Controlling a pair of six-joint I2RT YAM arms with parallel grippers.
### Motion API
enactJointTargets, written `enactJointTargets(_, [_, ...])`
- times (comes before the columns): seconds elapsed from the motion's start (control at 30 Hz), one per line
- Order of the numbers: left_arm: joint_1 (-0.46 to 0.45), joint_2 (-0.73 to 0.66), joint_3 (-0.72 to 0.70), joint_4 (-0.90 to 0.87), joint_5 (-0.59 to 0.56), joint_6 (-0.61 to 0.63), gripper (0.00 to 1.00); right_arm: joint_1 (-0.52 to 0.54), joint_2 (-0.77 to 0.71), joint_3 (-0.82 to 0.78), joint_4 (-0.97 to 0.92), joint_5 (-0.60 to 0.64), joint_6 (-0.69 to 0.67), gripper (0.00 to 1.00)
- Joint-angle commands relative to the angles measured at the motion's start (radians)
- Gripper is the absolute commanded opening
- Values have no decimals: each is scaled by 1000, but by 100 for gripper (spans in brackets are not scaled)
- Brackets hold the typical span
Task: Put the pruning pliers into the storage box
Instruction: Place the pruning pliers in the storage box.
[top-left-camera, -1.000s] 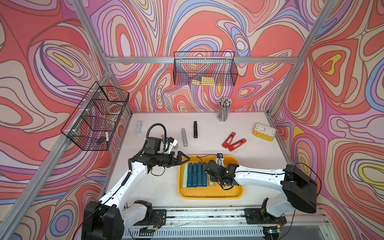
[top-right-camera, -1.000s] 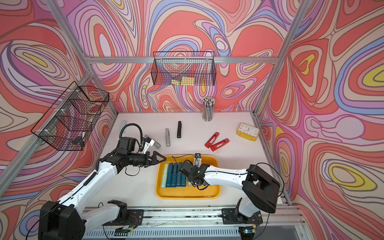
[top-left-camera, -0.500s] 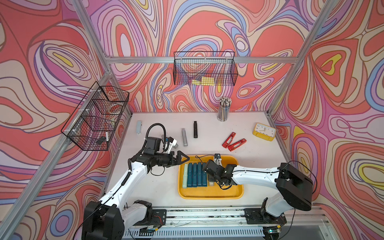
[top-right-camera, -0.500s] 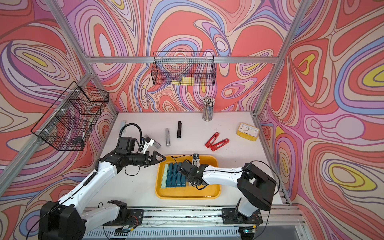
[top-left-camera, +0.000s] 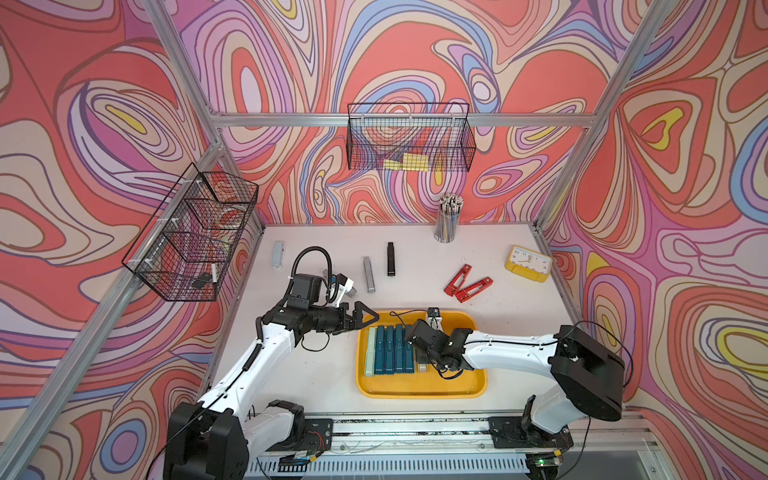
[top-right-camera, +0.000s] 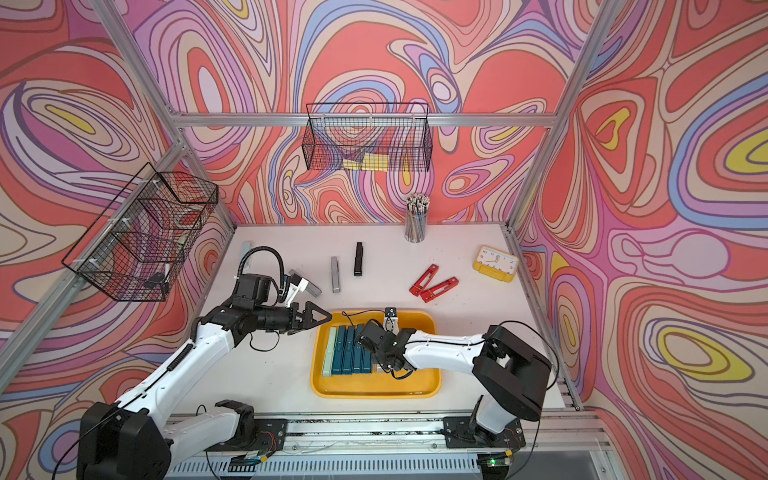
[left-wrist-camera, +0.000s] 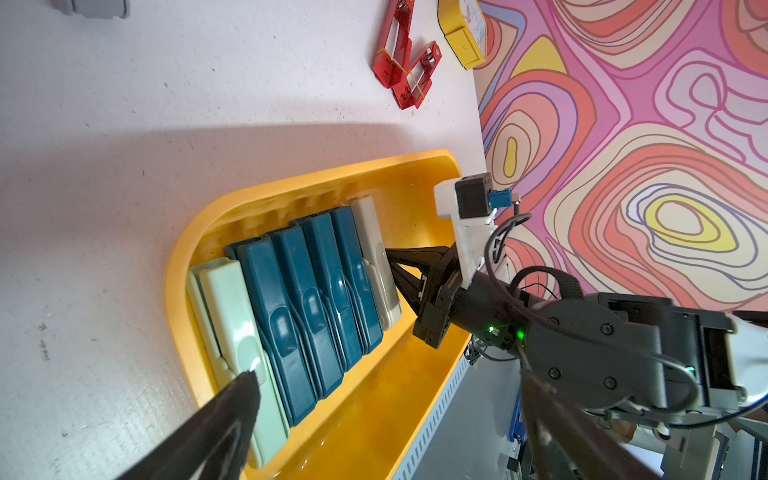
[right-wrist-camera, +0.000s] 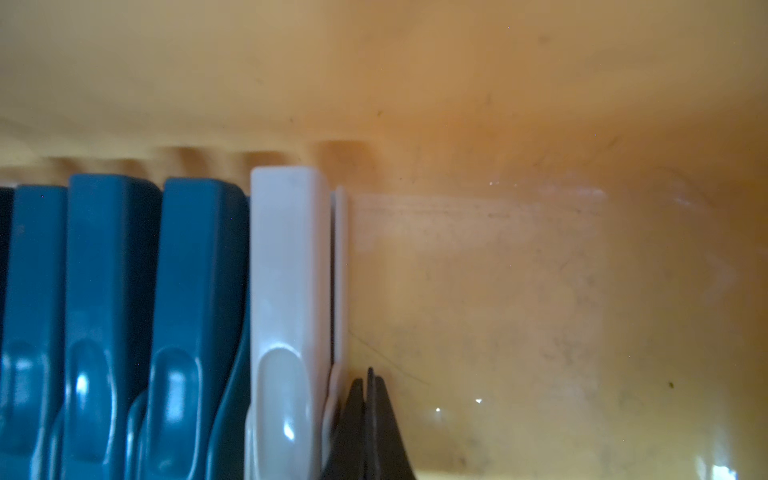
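Note:
The yellow storage box (top-left-camera: 419, 391) (top-right-camera: 374, 391) lies at the table's front centre. Inside it, pruning pliers stand in a row: a pale green one (left-wrist-camera: 232, 332), several teal ones (left-wrist-camera: 307, 291) and a beige one (right-wrist-camera: 286, 291). My right gripper (right-wrist-camera: 368, 386) is shut and empty, its tips low in the box and touching the beige pliers' side. My left gripper (top-left-camera: 368, 318) hovers open and empty by the box's far left corner. On the table lie grey pliers (top-left-camera: 368, 274), black pliers (top-left-camera: 390, 259) and two red ones (top-left-camera: 467, 283).
A yellow clock (top-left-camera: 528, 263) sits at the right, a pencil cup (top-left-camera: 447, 224) at the back. Pale grey pliers (top-left-camera: 277, 254) lie at the far left. Black wire baskets (top-left-camera: 409, 141) (top-left-camera: 191, 245) hang on the back and left walls.
My right gripper has edged slightly left toward the row of pliers in the box. The left arm has stayed put.

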Motion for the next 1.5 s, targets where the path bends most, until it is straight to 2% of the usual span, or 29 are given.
enactJointTargets(0.0, [7, 3, 0, -10, 15, 20, 99, -5, 16, 3, 14, -1, -7, 0])
enactJointTargets(1.03, [9, 3, -1, -11, 15, 21, 99, -4, 52, 33, 52, -25, -42, 0])
enactJointTargets(1.47, [9, 7, 1, -17, 7, 23, 99, -5, 4, 37, -47, 29, -15, 0])
